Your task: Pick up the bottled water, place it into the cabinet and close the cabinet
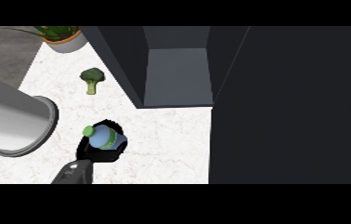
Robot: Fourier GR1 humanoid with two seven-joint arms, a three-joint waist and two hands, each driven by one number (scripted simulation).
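Head view: at about seven o'clock, the left robot hand (103, 152) curls round the bottled water (104, 137), green cap to the left, over the pale table (171, 139). The grasp looks made. The cabinet (177, 74) stands open at twelve o'clock, its inside bare, its dark door (281, 107) swung out at three o'clock. Placing and closing remain. The right robot hand is out of sight.

Speckled white marble-look counter (171, 135)
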